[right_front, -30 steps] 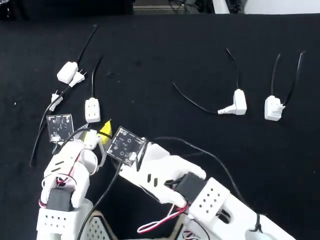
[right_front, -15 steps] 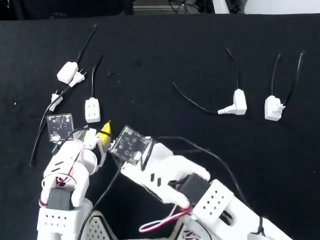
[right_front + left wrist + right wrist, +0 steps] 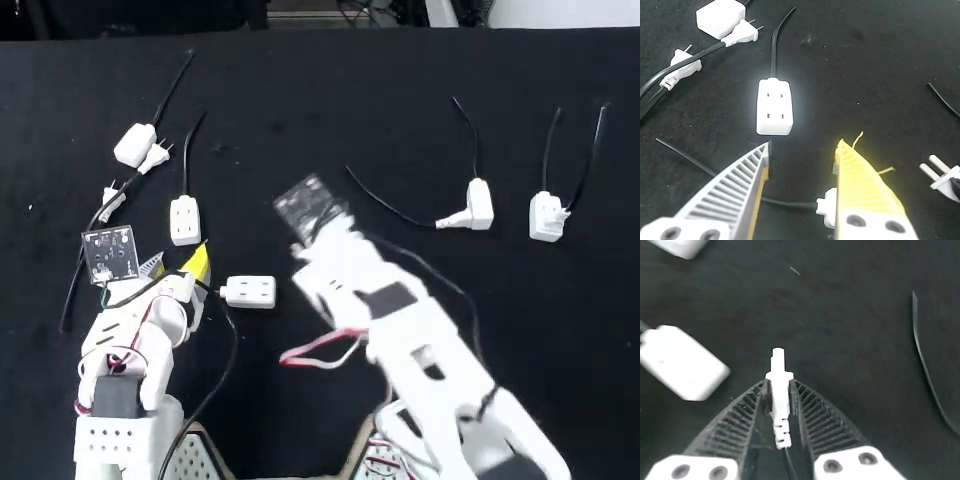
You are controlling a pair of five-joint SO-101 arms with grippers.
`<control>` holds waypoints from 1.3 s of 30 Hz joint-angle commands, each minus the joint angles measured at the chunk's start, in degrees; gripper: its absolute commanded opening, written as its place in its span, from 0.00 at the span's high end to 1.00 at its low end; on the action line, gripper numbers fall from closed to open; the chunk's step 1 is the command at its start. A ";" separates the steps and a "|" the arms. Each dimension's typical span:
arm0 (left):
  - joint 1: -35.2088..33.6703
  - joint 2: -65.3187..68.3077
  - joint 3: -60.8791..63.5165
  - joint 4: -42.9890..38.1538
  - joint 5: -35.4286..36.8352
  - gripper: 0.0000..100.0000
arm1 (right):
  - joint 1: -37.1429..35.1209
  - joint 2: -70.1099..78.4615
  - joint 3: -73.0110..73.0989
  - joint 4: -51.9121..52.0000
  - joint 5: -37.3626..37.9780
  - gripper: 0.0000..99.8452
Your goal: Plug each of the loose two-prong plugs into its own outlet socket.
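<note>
My right gripper [image 3: 777, 384] is shut on a white two-prong plug [image 3: 777, 367], its prongs pointing away over the black table. The same plug's prongs [image 3: 939, 174] show in the left wrist view. My left gripper [image 3: 802, 145] is open, low over the table, just short of a white double socket [image 3: 774, 106]. A second socket [image 3: 250, 291] with a black cable lies beside its yellow finger [image 3: 200, 262]. A loose plug [image 3: 110, 200] and a plug [image 3: 157, 155] at a white socket block [image 3: 134, 145] lie at the far left.
The right arm [image 3: 385, 300] stretches over the middle of the table. An angled white plug [image 3: 476, 208] and a white adapter [image 3: 545, 217], both with black cables, lie at the right. A black cable [image 3: 927, 365] runs near the right gripper.
The right arm has swung forward and to the right, away from the left gripper, uncovering the socket beside the yellow finger. The left arm has barely moved.
</note>
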 commanded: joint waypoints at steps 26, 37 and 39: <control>-0.22 -0.09 -1.80 -0.26 -0.09 0.79 | 6.15 15.96 -7.87 7.74 0.70 0.92; -0.31 -0.09 -1.80 -0.26 -0.09 0.79 | 4.31 28.09 -14.99 10.11 4.66 0.93; -0.31 -0.09 -1.80 -0.26 -0.09 0.79 | 4.40 28.79 -15.52 10.37 4.66 0.99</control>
